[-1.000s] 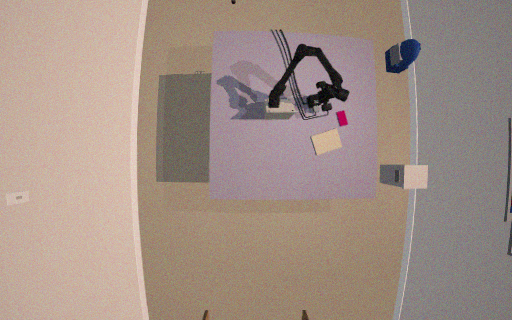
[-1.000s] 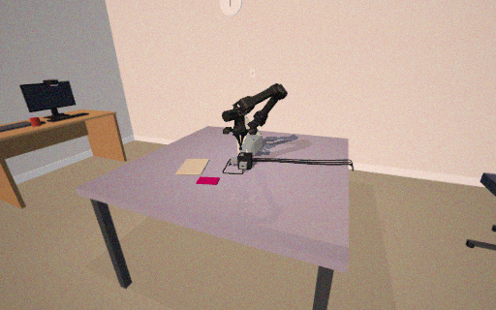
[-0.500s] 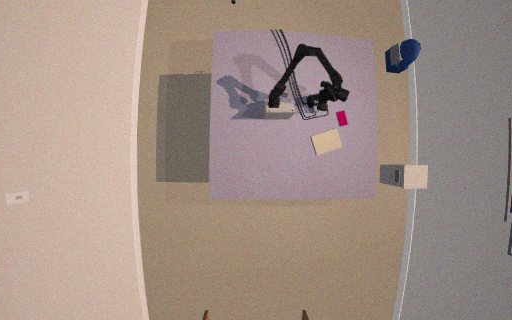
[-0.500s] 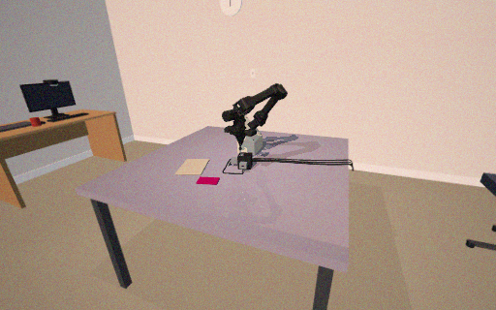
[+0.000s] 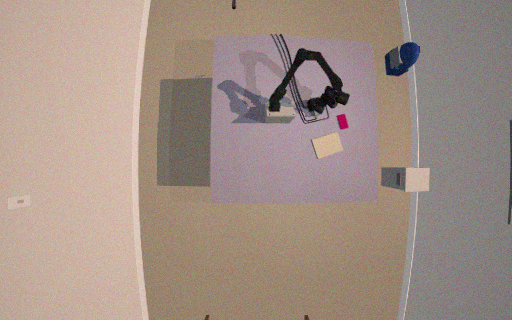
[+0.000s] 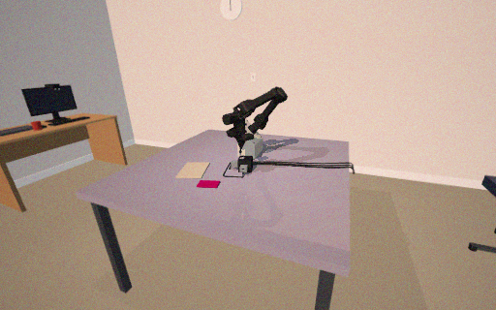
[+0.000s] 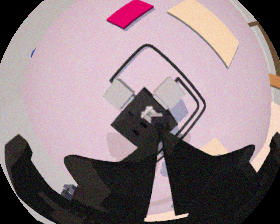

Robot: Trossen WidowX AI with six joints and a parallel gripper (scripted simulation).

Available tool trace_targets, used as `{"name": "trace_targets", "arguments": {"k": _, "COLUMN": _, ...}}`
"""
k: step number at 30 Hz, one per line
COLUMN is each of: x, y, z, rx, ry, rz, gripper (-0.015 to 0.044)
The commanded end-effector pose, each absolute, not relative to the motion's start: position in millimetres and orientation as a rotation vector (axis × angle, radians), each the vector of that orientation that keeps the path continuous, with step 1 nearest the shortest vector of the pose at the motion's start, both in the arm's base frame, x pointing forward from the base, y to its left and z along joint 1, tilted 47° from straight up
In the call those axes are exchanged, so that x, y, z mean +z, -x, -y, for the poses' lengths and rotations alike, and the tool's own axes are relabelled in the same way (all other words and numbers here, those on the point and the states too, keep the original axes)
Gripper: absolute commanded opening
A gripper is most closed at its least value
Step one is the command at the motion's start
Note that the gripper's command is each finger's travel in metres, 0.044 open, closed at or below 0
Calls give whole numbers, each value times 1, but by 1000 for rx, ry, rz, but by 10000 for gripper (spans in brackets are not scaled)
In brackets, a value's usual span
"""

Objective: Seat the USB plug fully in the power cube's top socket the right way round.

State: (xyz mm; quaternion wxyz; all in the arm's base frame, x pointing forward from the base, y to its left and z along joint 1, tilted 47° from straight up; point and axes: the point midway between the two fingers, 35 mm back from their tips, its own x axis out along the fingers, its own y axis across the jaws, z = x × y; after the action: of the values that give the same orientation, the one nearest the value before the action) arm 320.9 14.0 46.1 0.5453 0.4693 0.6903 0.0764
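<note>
Table: a square, pale lilac table top (image 6: 273,213) on dark legs, on which all listed items are carried.
Arm: a black six-joint arm (image 6: 259,108) is mounted on a pale grey base block (image 5: 279,115) and bent over toward the cube.
Gripper: the black parallel-jaw gripper (image 6: 239,150) is pointed straight down over the cube; its fingers are nearly closed and clamped on the plug.
Power cube: a small black box-shaped power cube (image 6: 244,165) is seen just beside the arm's base, with black cables (image 6: 307,166) run across the table to its far edge and a loop of cable laid around it.
USB plug: a small pale plug (image 7: 149,113) is stood on top of the cube at the fingertips, long axis upright as far as can be judged; which way round it faces cannot be told, and its depth in the socket is not resolved.
Hidden: from above, cube and plug are covered by the wrist; the lower wrist view is blocked by the dark fingers.
Other items: a flat magenta card (image 5: 342,121) and a flat tan rectangular pad (image 5: 327,145) lie near the cube, apart from it and from each other.
</note>
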Motion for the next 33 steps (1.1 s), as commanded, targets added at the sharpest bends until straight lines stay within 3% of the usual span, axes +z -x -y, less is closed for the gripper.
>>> {"name": "trace_targets", "arguments": {"k": 1, "x": 46, "y": -321, "z": -14, "rx": 111, "ry": -1177, "rz": -1658, "gripper": 0}}
{"name": "trace_targets", "arguments": {"k": 33, "x": 46, "y": -321, "z": -14, "rx": -478, "ry": -1662, "rz": -1748, "gripper": 0}}
